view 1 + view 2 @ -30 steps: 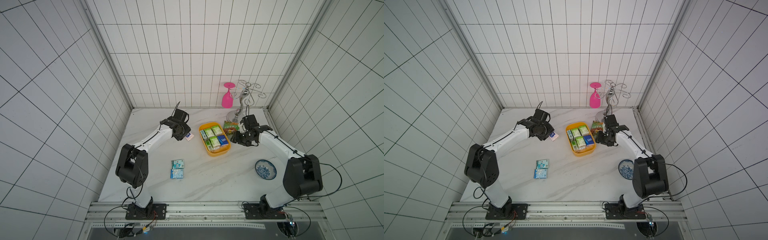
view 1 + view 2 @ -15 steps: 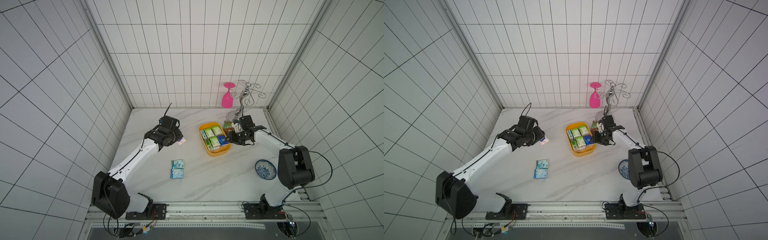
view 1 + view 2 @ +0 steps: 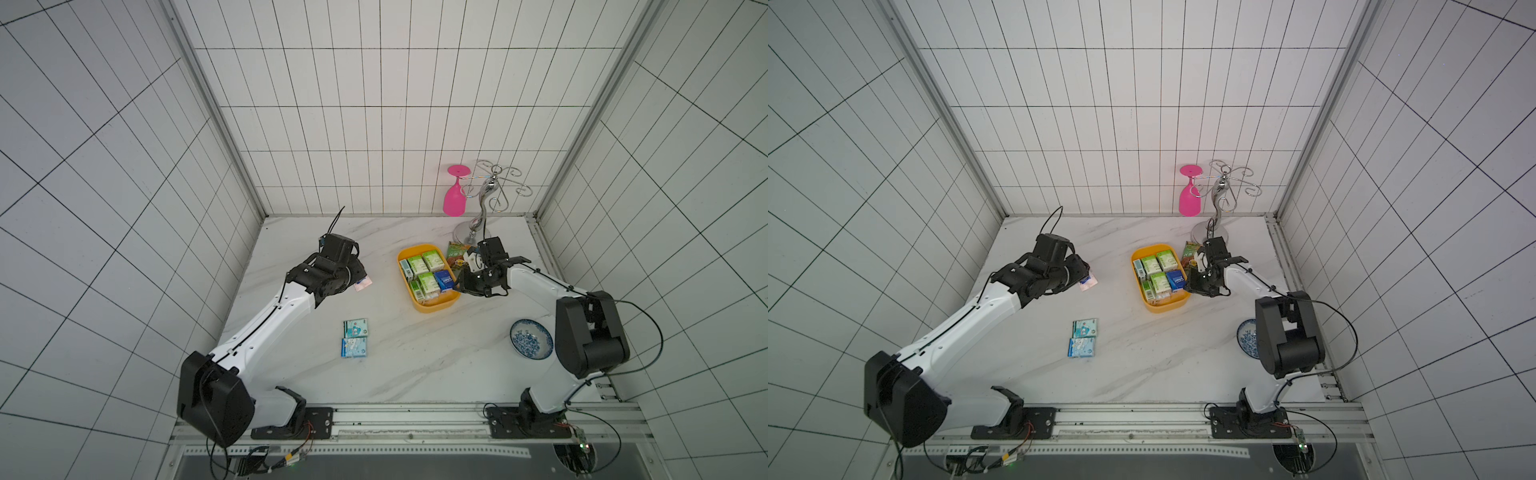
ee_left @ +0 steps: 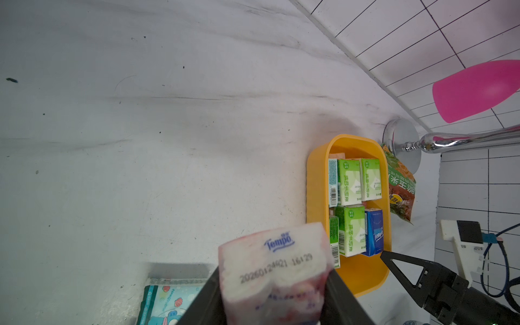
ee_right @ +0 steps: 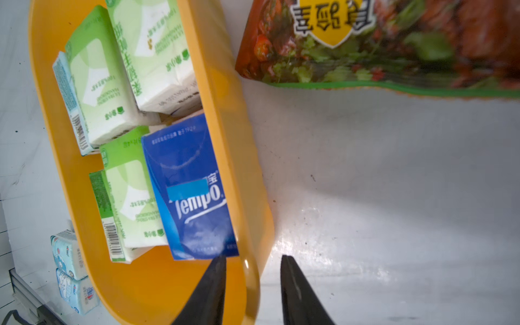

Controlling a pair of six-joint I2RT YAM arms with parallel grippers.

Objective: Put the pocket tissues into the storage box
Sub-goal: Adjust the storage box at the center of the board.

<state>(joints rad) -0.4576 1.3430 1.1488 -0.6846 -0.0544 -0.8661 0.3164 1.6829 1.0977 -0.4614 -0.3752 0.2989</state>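
White tiled walls close in a marble-look table [image 3: 415, 365] on three sides.

In both top views, my left gripper [image 3: 360, 279] grasps a pink-white packet [image 3: 363, 284] above the table. The storage box [image 3: 432, 306] lies at about 3 o'clock from it, its long axis running roughly 11 to 5 o'clock. The left arm carries the load, so I judge the coming move to be a sideways carry to 3 o'clock and a drop into the bare near end. My right gripper [image 3: 462, 286] sits at the box's 3 o'clock wall. Two light teal packets [image 3: 354, 337] wait on the table at 6 o'clock from the left gripper, well apart from the box. A snack bag [image 3: 457, 254], a blue-and-white bowl [image 3: 532, 337] and a pink glass [image 3: 454, 195] on a chrome rack [image 3: 482, 208] stand aside.

From the left wrist, the pink-white packet [image 4: 270, 270] is clamped between my fingers [image 4: 346, 298], the box [image 4: 318, 197] beyond it, green packets [image 4: 349, 183] and a dark blue packet [image 4: 374, 232] filling its far part.

From the right wrist, my fingers [image 5: 298, 292] straddle the box's wall [image 5: 250, 253], one inside, one outside. Whether they pinch it I cannot tell.
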